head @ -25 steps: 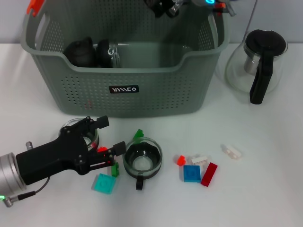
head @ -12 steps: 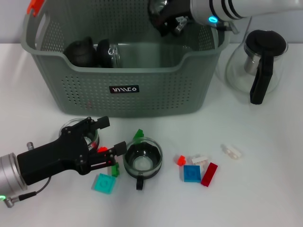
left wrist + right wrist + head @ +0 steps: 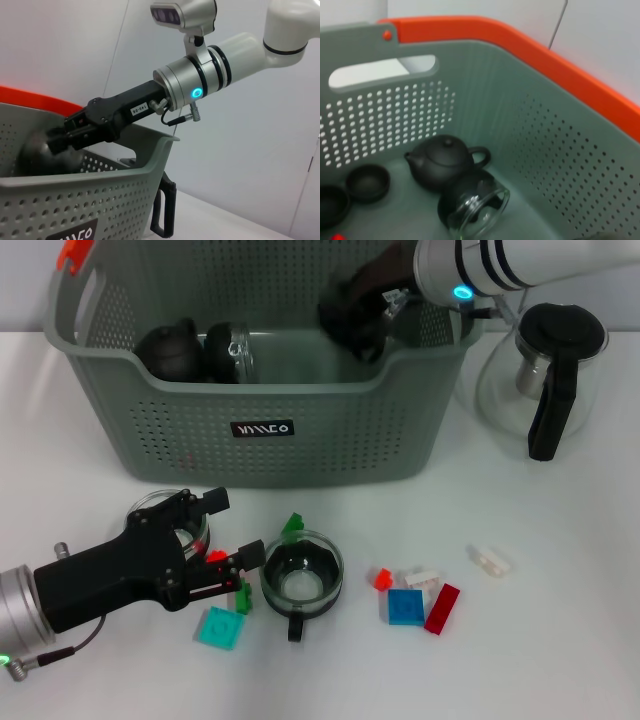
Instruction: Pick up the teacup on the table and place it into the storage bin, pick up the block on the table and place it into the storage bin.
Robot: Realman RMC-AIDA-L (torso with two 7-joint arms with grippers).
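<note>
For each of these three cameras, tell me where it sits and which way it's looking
Head: above, looking down at table; left gripper by glass teacup, right gripper in storage bin.
Left wrist: low near table, looking up past bin at right gripper.
Right wrist: over bin, looking in at black teapot; no body visible.
Shared: the bin.

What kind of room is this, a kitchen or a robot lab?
Probably a robot lab set up like a tidy-up test: a plain white table, a storage bin holding tea things, and scattered toy blocks beside a glass teapot.
</note>
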